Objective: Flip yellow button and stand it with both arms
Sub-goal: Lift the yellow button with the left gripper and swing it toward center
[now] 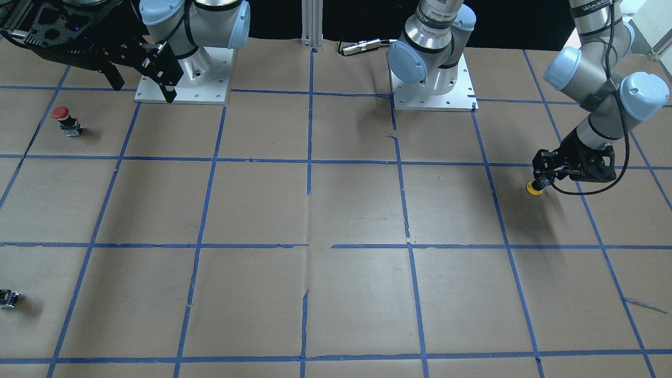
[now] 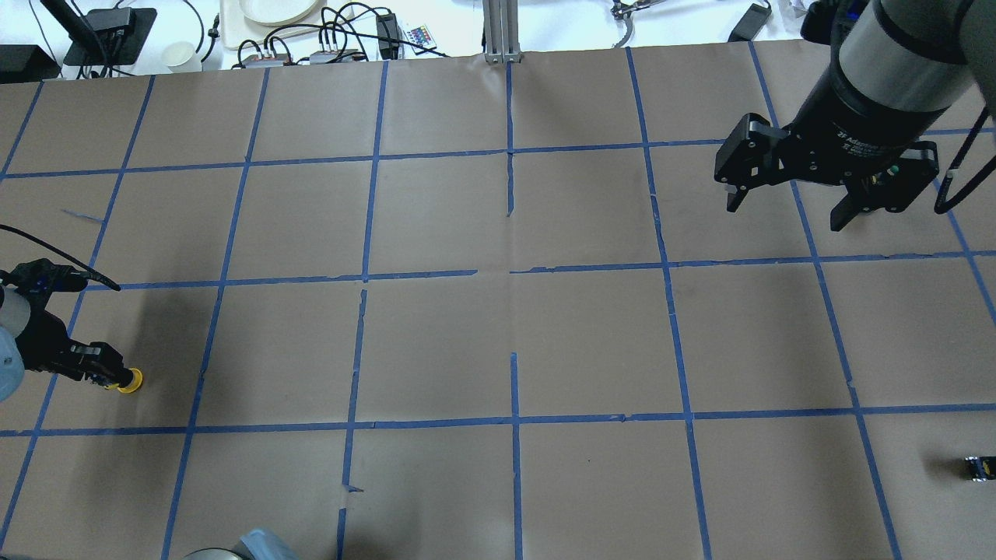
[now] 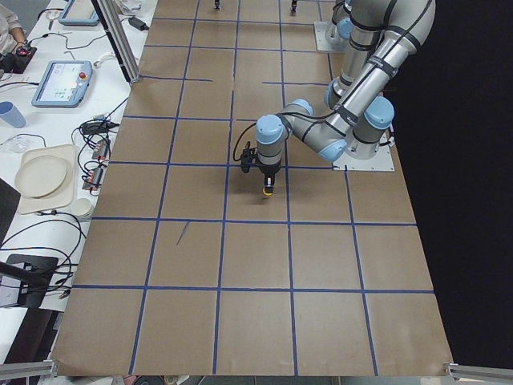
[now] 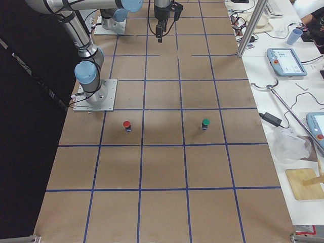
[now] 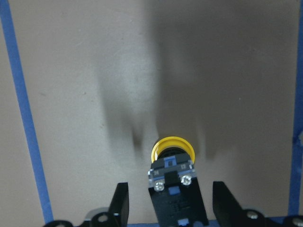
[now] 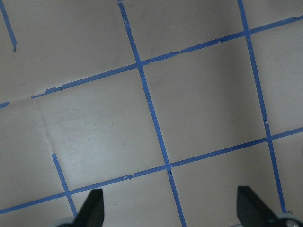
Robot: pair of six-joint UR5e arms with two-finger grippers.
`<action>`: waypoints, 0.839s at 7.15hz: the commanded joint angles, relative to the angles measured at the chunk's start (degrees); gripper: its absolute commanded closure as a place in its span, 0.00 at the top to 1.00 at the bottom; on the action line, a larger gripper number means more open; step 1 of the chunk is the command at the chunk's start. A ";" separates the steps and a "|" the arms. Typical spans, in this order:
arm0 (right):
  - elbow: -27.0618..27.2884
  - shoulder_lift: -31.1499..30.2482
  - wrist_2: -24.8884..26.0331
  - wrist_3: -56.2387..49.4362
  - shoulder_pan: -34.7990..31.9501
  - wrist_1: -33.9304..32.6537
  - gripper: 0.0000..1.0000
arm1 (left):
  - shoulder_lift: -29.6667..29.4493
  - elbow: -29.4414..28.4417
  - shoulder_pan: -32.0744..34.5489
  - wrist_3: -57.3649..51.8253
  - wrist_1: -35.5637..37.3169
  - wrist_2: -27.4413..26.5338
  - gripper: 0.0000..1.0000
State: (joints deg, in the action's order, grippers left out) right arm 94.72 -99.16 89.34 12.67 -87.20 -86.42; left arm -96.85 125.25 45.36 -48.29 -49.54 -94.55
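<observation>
Left gripper (image 5: 170, 189) is straddling yellow button (image 2: 128, 381) at paper-covered table's (image 2: 436, 342) 8 o'clock edge, jaws not touching. Right gripper (image 2: 786, 216) is hovering at 2 o'clock, jaws wide.

Brown paper-covered table (image 1: 357, 210) gridded with blue tape (image 1: 310, 131), white side bench (image 3: 48, 120) (cables (image 3: 96, 128), plates (image 3: 42, 176)), black backdrop (image 1: 525, 21)

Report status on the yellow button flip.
Left gripper open, straddling yellow button, cap down. Right gripper open, empty, raised. Red button far off, no obstruction.

Two silver-grey arms (image 1: 590, 131), light-blue joint caps (image 1: 643, 94), black end effectors (image 2: 784, 216), black cables (image 1: 622, 157).
</observation>
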 commanded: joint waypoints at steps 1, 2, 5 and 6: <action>0.03 0.98 0.04 0.25 0.10 -0.15 1.00 | 0.17 -0.01 -0.09 -0.05 -0.11 0.06 0.30; 0.03 1.07 0.13 0.25 0.10 -0.15 1.00 | 0.52 -0.01 0.00 -0.66 -0.20 0.67 0.20; 0.03 1.34 0.22 0.25 0.28 0.55 1.00 | 3.67 -1.31 0.87 -2.24 -2.90 5.23 0.12; 0.03 1.34 -0.05 0.34 0.28 0.64 1.00 | 6.21 -3.24 1.31 -2.16 -9.97 9.25 0.12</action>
State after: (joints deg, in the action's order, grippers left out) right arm 94.75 -97.89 89.50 12.94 -86.94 -86.03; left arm -93.37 123.91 46.19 -50.35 -53.19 -89.23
